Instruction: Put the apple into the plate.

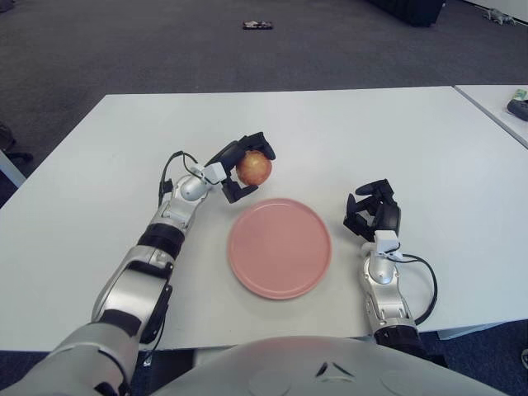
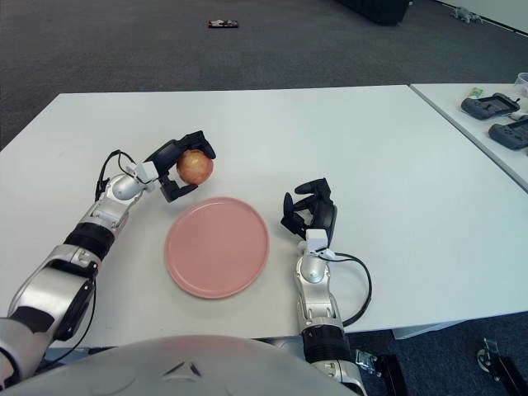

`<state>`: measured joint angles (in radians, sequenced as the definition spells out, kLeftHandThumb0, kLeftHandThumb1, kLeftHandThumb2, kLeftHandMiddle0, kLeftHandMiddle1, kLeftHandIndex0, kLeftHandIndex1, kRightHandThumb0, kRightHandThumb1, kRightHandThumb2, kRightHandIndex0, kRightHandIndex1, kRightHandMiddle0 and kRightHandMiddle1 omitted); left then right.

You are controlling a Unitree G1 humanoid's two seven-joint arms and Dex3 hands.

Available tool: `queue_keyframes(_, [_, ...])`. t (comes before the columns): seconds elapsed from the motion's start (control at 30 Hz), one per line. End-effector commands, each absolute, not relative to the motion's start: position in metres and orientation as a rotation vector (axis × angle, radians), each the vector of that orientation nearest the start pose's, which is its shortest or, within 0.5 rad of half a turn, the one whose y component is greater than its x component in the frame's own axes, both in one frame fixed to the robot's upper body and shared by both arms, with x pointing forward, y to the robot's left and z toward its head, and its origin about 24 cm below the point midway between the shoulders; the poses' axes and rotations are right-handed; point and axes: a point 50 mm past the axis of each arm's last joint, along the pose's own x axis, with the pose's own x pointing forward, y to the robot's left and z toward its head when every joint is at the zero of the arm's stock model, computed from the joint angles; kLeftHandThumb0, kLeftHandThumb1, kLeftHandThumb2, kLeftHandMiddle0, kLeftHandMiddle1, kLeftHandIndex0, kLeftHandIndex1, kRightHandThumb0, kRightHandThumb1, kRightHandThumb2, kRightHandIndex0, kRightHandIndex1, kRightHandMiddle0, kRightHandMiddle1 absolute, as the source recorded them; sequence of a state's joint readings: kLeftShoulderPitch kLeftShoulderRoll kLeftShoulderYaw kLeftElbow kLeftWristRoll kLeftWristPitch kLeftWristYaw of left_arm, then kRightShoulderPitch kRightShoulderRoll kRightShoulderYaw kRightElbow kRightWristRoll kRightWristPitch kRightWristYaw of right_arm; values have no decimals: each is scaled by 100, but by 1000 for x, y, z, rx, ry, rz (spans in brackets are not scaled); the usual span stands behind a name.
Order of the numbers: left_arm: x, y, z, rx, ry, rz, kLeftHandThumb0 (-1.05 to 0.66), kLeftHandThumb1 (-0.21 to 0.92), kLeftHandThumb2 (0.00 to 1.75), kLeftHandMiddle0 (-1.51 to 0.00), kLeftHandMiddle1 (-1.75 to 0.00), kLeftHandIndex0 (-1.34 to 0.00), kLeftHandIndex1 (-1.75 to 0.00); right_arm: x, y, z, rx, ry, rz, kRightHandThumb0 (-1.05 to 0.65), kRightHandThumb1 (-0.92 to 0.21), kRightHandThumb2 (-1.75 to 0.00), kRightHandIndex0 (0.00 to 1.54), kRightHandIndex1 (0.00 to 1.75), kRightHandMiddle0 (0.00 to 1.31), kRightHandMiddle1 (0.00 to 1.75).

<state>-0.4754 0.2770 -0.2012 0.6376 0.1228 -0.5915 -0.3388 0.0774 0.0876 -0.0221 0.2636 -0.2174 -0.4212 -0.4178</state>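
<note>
A red-yellow apple (image 1: 254,167) is held in my left hand (image 1: 241,167), whose black fingers curl around it. The hand holds the apple above the table, just beyond the far left rim of a round pink plate (image 1: 280,247). The plate lies flat on the white table and holds nothing. The apple also shows in the right eye view (image 2: 195,167), and so does the plate (image 2: 217,246). My right hand (image 1: 373,213) shows to the right of the plate, fingers relaxed and holding nothing.
The white table (image 1: 330,132) stretches wide around the plate. A second white table (image 2: 487,124) at the right carries dark devices (image 2: 492,106). A small dark object (image 1: 257,25) lies on the grey carpet beyond.
</note>
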Motion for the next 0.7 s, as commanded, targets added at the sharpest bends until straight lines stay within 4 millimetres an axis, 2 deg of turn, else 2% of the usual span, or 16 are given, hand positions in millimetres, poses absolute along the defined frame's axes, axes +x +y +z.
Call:
queue_keyframes(0.0, [315,131,81,484,-372,-615,0,-12,175,-99,-157,-71,-175,227,-152,8,-93,-127,-382,-41,-56,-101,68,162,42,175])
queue_keyframes(0.27, [304,130,95,499,-456,-645,0,-11,175,-99,-158,-71,-175,227,-152,8,-105,-124,-372,-41,-57,-101,66,165,42,175])
queue_keyframes(0.4, [291,125,112,520,-575,-699,0,-11,175,-99,-158,-71,-175,227,-152,7,-105,-123,-368,-41,-57,-101,65,165,42,175])
queue_keyframes(0.67, [276,119,110,493,-630,-789,0,-11,174,-99,-157,-70,-175,227,-151,8,-103,-124,-367,-40,-57,-100,64,165,41,175])
